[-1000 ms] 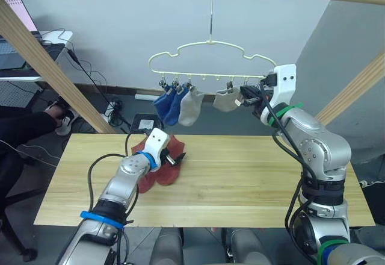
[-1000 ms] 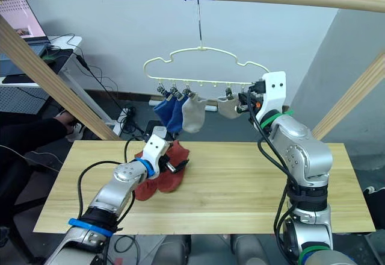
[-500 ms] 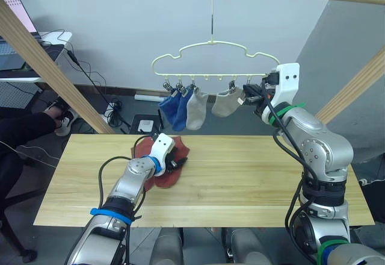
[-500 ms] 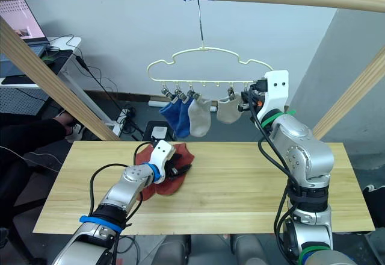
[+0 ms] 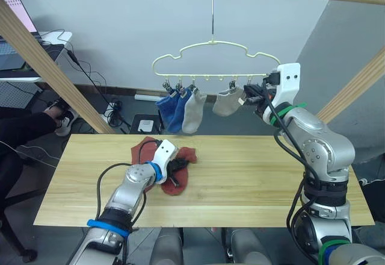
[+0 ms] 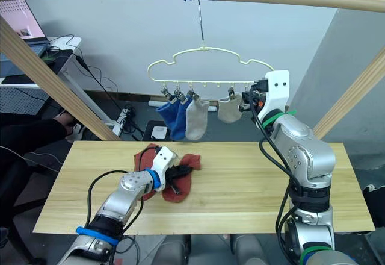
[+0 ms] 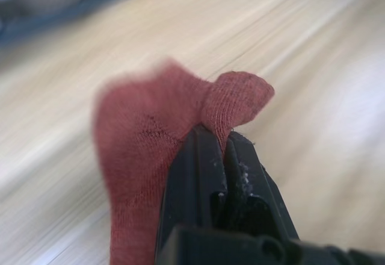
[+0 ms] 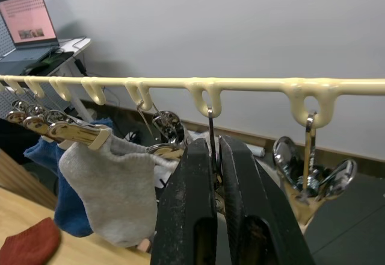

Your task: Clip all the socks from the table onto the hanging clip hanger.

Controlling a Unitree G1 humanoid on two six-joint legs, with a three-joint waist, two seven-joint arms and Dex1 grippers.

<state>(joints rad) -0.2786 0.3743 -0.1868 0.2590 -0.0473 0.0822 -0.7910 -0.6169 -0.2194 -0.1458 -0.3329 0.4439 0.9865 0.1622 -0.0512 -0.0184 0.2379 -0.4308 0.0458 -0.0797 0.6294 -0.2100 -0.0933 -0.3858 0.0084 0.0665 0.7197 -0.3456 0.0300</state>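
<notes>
1. Rust-red knit is pinched tight in your left gripper (image 7: 224, 147): one rust-red sock (image 5: 178, 177), only just gripped.
2. Your right gripper (image 8: 215, 156) is closed on a clip (image 8: 212, 183) of the clip hanger (image 5: 213, 45).
3. Four socks (image 5: 180, 109) hang already; both red ones remain on the table (image 5: 252, 174).

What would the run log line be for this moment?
left gripper: shut on rust-red sock | right gripper: shut on clip of clip hanger
</notes>
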